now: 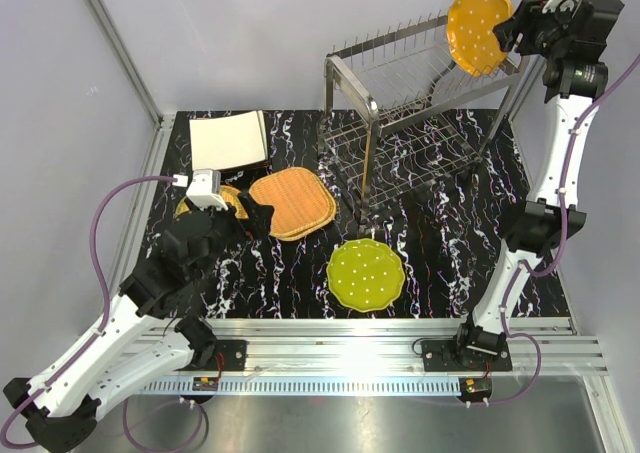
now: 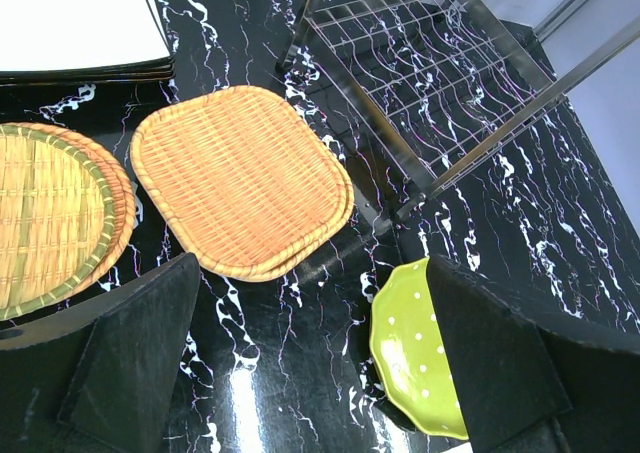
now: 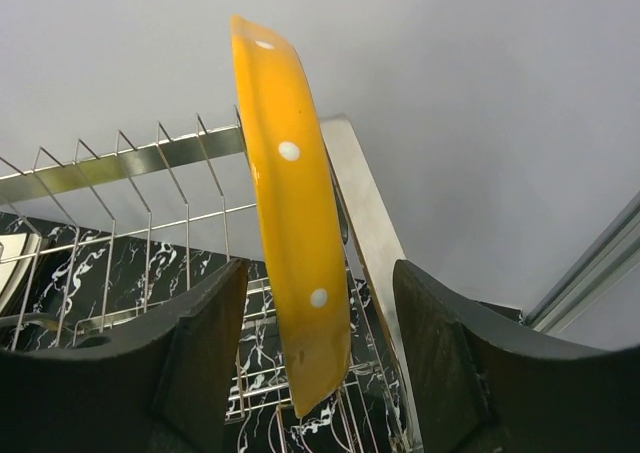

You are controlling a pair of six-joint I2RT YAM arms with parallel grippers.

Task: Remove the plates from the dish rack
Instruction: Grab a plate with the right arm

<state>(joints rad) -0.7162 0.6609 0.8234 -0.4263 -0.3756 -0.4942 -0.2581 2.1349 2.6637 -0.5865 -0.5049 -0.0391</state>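
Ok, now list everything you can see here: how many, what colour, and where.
orange dotted plate: one, orange with white dots, on edge in the dish rack's top tier
dish rack: one, silver wire, two tiers, far right of the table
green dotted plate: one, lime with white dots, flat in front of the rack
woven rounded-square plates: two stacked, orange-tan, centre-left
woven round plates: seemingly two stacked, tan, the top one green-rimmed, left of those
square cream plates: a stack, count unclear, far left
table: one, black marbled
left gripper: open, above the woven plates
right gripper: open, one finger on each side of the orange plate
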